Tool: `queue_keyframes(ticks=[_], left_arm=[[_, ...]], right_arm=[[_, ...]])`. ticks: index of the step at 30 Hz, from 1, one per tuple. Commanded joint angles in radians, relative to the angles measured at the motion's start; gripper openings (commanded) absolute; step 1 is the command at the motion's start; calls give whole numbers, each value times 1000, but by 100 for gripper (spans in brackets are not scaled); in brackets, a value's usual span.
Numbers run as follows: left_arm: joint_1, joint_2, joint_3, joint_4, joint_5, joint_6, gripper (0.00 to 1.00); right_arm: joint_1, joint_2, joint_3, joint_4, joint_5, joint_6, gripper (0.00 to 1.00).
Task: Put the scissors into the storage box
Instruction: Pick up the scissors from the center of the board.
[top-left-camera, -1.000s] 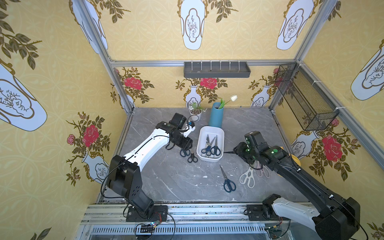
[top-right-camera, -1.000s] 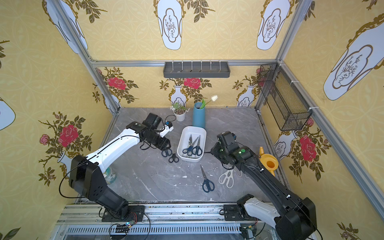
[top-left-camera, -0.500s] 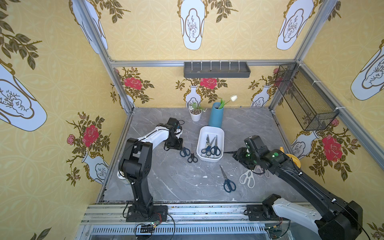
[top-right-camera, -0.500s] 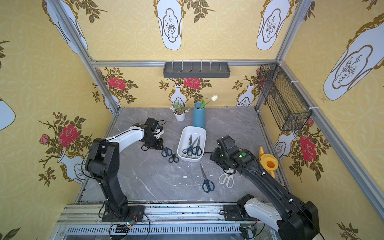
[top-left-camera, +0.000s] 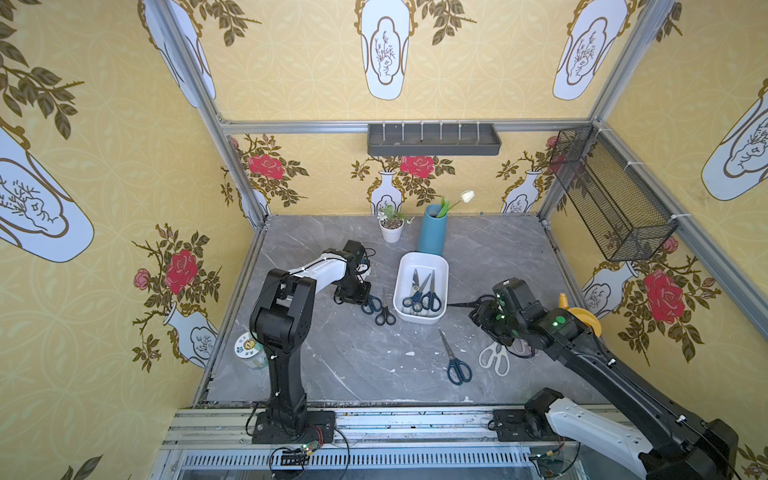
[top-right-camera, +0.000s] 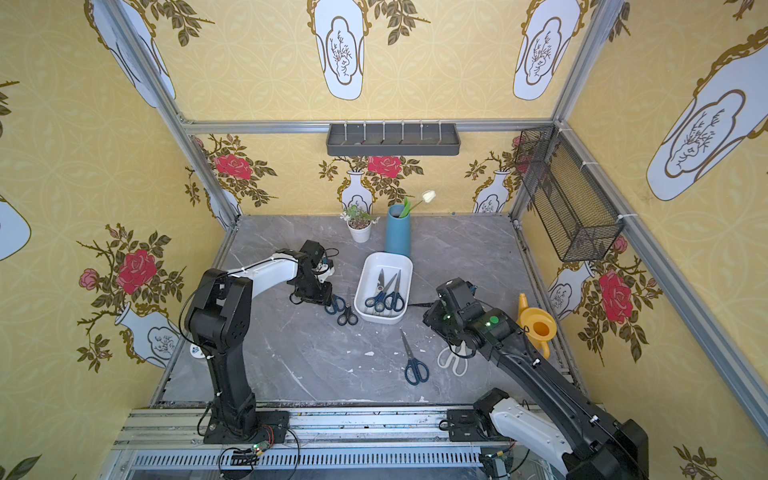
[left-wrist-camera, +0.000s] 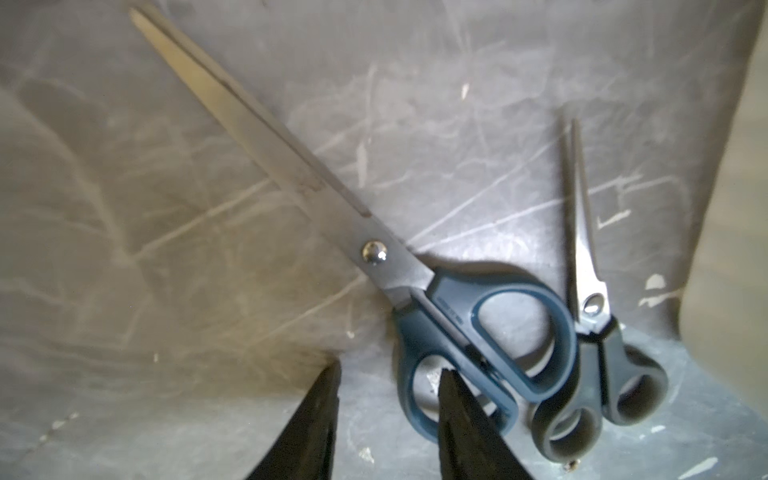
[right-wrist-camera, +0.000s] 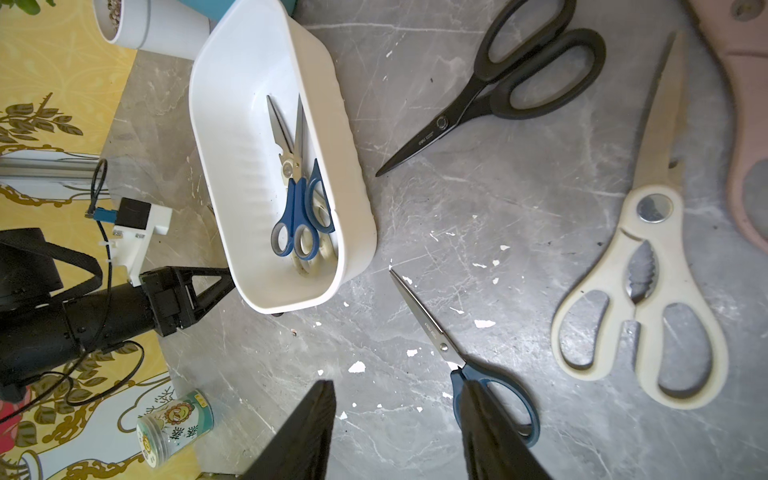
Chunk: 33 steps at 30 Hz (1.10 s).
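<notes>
The white storage box (top-left-camera: 401, 286) (right-wrist-camera: 249, 174) holds blue-handled scissors (top-left-camera: 424, 294) (right-wrist-camera: 296, 216) on top of a cream pair. Left of it lie dark blue scissors (top-left-camera: 371, 304) (left-wrist-camera: 478, 332) and small black scissors (top-left-camera: 385, 316) (left-wrist-camera: 602, 374). My left gripper (top-left-camera: 358, 296) (left-wrist-camera: 390, 370) is open, low on the table, one finger inside the dark blue pair's smaller loop and one outside it. My right gripper (top-left-camera: 485, 321) (right-wrist-camera: 397, 384) hangs open over the table beside a blue pair (top-left-camera: 456, 362) (right-wrist-camera: 478, 374). Cream shears (top-left-camera: 496, 358) (right-wrist-camera: 640, 299), black scissors (right-wrist-camera: 498, 83) and pinkish shears (right-wrist-camera: 744, 124) lie nearby.
A blue vase (top-left-camera: 432, 230) and a white plant pot (top-left-camera: 391, 230) stand just behind the box. A yellow watering can (top-left-camera: 582, 320) sits at the right edge, a small jar (top-left-camera: 249, 349) at the left. A grey wall tray (top-left-camera: 432, 139) and a mesh basket (top-left-camera: 611, 195) hang above.
My left arm has folded and come down to the table at the dark blue scissors, and its jaws have narrowed. The right arm has drifted slightly toward the front.
</notes>
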Motion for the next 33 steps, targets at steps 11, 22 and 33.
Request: queue_keyframes(ticks=[11,22,33], left_arm=[[-45,40,-28,-12,-97,68,2],[-45,-193,-91,-18,-130,195,0],[-199,-247,131,-156,-45,269,0]], right_arm=[[-13,51,20,46,25,-24,54],[-40,53,48,39,97,-39,54],[-64,71,36,57,73,-37,54]])
